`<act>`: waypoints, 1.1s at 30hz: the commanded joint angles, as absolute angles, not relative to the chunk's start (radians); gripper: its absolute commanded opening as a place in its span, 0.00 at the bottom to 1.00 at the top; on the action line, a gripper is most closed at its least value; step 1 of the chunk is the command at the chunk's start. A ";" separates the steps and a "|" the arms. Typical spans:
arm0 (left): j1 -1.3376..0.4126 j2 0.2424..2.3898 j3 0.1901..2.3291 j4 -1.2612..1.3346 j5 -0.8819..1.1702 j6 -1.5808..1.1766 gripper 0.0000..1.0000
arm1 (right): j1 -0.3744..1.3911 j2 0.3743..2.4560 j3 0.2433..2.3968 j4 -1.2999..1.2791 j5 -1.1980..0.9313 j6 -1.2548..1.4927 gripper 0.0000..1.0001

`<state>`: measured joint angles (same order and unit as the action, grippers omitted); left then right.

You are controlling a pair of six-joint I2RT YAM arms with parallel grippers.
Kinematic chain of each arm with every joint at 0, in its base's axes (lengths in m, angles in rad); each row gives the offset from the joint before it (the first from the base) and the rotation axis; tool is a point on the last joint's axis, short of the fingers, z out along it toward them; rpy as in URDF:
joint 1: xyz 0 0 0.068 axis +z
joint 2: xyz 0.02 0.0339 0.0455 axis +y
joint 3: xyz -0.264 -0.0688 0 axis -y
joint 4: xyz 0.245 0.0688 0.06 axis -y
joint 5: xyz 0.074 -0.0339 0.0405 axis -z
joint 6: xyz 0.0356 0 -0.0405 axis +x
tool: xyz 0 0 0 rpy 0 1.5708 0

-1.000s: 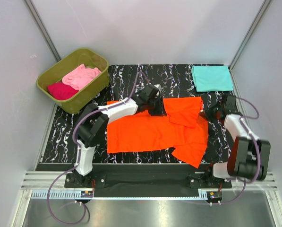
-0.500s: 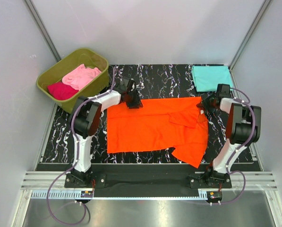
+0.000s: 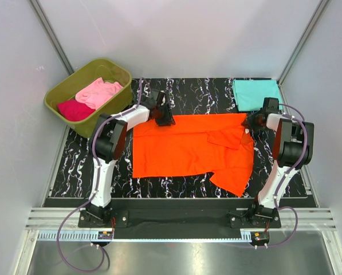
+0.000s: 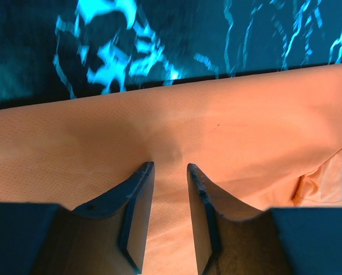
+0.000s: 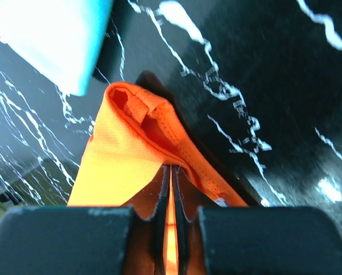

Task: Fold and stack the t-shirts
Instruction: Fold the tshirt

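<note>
Your orange t-shirt (image 3: pixel 188 152) lies spread out on the bench (image 3: pixel 199 94), just beside the green tub (image 3: pixel 107 112). Your left tool (image 4: pixel 169 166) rests on the shirt's end near the tub, its fingers a little apart. Your right tool (image 5: pixel 171 167) pinches the shirt's end far from the tub.

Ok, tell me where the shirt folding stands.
Done: the teal t-shirt lies folded at the table's far right corner. In hand: the orange t-shirt is spread out, the right claw shut on its far right corner and the left claw slightly open on its far edge. Left: the pink t-shirt and magenta t-shirt lie crumpled in the olive tub.
</note>
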<state>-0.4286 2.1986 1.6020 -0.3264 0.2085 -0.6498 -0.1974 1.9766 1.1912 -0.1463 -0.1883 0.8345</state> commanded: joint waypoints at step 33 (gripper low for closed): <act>-0.419 1.078 0.654 -0.606 -0.006 -0.952 0.47 | -0.199 1.249 0.813 -0.433 -0.365 0.870 0.43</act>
